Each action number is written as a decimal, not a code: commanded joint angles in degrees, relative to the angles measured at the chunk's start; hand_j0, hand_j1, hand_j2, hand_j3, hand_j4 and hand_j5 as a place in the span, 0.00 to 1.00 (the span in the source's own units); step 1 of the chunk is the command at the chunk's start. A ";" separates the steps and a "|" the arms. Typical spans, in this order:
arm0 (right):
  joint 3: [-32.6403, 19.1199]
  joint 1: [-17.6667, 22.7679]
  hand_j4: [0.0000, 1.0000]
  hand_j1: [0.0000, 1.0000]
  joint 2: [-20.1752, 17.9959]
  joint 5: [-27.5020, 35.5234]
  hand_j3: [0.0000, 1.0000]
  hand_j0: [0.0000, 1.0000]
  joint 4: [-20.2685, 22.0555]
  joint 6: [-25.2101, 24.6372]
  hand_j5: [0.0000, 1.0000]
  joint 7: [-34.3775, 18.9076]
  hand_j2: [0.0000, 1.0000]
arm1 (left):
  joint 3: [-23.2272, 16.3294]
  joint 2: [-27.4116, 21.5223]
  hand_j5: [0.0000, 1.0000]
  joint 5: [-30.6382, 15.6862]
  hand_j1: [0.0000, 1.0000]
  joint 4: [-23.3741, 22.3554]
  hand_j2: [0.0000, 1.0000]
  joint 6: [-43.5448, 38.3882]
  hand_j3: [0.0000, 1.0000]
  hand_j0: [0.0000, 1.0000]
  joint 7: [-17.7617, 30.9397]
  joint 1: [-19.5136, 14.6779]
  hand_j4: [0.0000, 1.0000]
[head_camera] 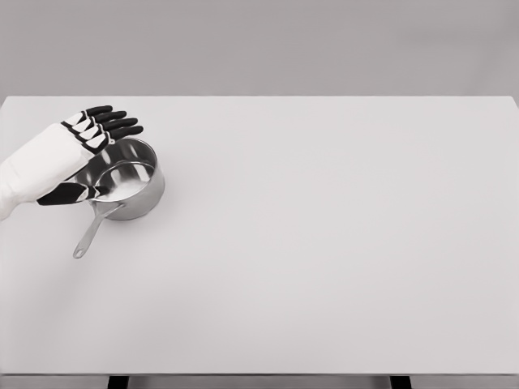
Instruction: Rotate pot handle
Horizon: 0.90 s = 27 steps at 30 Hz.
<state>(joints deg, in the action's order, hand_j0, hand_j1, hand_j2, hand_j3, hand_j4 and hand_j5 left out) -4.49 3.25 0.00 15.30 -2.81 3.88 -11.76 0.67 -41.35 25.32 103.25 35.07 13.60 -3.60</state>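
**At the table's left edge, an open hand is held over the pot**

Over the far-left part of the white table (324, 243), the left hand (77, 142) is seen reaching in from the left, its palm laid flat above the left rim of the pot (130, 180). The dark fingers (113, 121) are extended and slightly fanned, closed on nothing; they point right and away, past the pot's far rim. Whether the palm touches the rim cannot be told. Such a flat pose is judged suited to pushing or steadying rather than gripping. The pot stands upright just right of the wrist. Its handle (89, 233) runs toward the near left, lying below and nearer than the fingers, apart from them and untouched. The right hand is not seen.
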 commanded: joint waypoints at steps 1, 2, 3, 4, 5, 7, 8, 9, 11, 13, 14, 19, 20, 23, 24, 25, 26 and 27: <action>0.00 0.00 1.00 1.00 0.00 -0.01 1.00 1.00 0.00 -0.01 1.00 -0.01 1.00 | 0.21 -0.14 1.00 -0.36 1.00 0.02 1.00 -0.07 1.00 1.00 0.03 0.00 1.00; 0.00 0.00 1.00 1.00 0.00 -0.01 1.00 1.00 0.00 -0.01 1.00 -0.01 1.00 | 0.21 -0.23 1.00 -0.36 1.00 0.02 1.00 -0.07 1.00 1.00 0.03 0.00 1.00; 0.00 0.00 1.00 1.00 0.00 -0.01 1.00 1.00 0.00 -0.01 1.00 -0.01 1.00 | 0.03 -0.23 1.00 -0.27 1.00 0.02 1.00 -0.07 1.00 1.00 0.03 0.00 1.00; 0.00 0.00 1.00 1.00 0.00 -0.01 1.00 1.00 0.00 -0.01 1.00 -0.01 1.00 | -0.14 -0.23 1.00 -0.27 1.00 0.02 1.00 -0.07 1.00 1.00 0.03 -0.09 1.00; 0.00 0.00 1.00 1.00 0.00 -0.01 1.00 1.00 0.00 -0.01 1.00 -0.01 1.00 | -0.23 -0.23 1.00 -0.27 1.00 0.02 1.00 -0.07 1.00 1.00 0.03 -0.09 1.00; 0.00 0.00 1.00 1.00 0.00 -0.01 1.00 1.00 0.00 -0.01 1.00 -0.01 1.00 | -0.41 -0.31 1.00 0.25 1.00 0.02 1.00 -0.07 1.00 1.00 0.03 0.26 1.00; 0.00 0.00 1.00 1.00 0.00 -0.01 1.00 1.00 0.00 -0.01 1.00 -0.01 1.00 | -0.50 -0.31 1.00 0.61 1.00 0.11 1.00 -0.07 1.00 1.00 0.12 0.26 1.00; 0.00 0.00 1.00 1.00 0.00 -0.01 1.00 1.00 0.00 -0.01 1.00 -0.01 1.00 | -1.19 -0.58 1.00 0.87 1.00 0.11 1.00 -0.07 1.00 1.00 0.12 0.53 1.00; 0.00 0.00 1.00 1.00 0.00 -0.01 1.00 1.00 0.00 -0.01 1.00 -0.01 1.00 | -5.06 -0.58 1.00 0.96 1.00 0.11 1.00 -0.07 1.00 1.00 0.03 0.26 1.00; 0.00 0.00 1.00 1.00 0.00 -0.01 1.00 1.00 0.00 -0.01 1.00 -0.01 1.00 | -6.47 -0.49 1.00 0.96 1.00 0.11 1.00 -0.07 1.00 1.00 -0.06 0.44 1.00; 0.00 0.00 1.00 1.00 0.00 -0.01 1.00 1.00 0.00 -0.01 1.00 -0.01 1.00 | -7.87 -0.49 1.00 1.39 1.00 0.11 1.00 -0.07 1.00 1.00 -0.06 0.44 1.00; 0.00 0.00 1.00 1.00 0.00 -0.01 1.00 1.00 0.00 0.08 1.00 -0.01 1.00 | -9.11 0.12 1.00 4.64 1.00 0.11 1.00 -0.07 1.00 1.00 -0.24 0.70 1.00; 0.00 0.00 1.00 1.00 0.00 -0.01 1.00 1.00 0.00 -0.01 1.00 -0.01 1.00 | -9.20 0.39 1.00 6.05 1.00 0.11 1.00 -0.07 1.00 1.00 -0.24 0.88 1.00; 0.00 0.00 1.00 1.00 0.00 -0.01 1.00 1.00 0.00 -0.01 1.00 -0.01 1.00 | -9.29 0.48 1.00 8.07 1.00 0.11 1.00 -0.07 1.00 1.00 -0.24 1.41 1.00; 0.00 0.00 1.00 1.00 0.00 -0.01 1.00 1.00 0.00 -0.01 1.00 -0.01 1.00 | -9.29 0.56 1.00 8.16 1.00 0.11 1.00 -0.07 1.00 1.00 -0.24 1.41 1.00; 0.00 0.00 1.00 1.00 0.00 -0.01 1.00 1.00 0.00 -0.01 1.00 -0.01 1.00 | -9.29 0.91 1.00 8.51 1.00 0.11 1.00 -0.07 1.00 1.00 -0.15 1.41 1.00; 0.00 0.00 1.00 1.00 0.00 -0.01 1.00 1.00 0.00 -0.01 1.00 -0.01 1.00 | -9.29 0.92 1.00 8.87 1.00 0.11 1.00 -0.07 1.00 1.00 -0.15 1.58 1.00; 0.00 0.00 1.00 1.00 0.00 -0.01 1.00 1.00 0.00 0.08 1.00 -0.01 1.00 | -9.46 0.83 1.00 8.87 1.00 0.11 1.00 -0.07 1.00 1.00 -0.15 1.67 1.00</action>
<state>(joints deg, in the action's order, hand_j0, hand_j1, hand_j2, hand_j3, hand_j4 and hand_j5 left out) -4.49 3.25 0.00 15.30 -2.81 3.88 -11.76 -8.63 -40.58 33.90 103.35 35.07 13.48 -1.85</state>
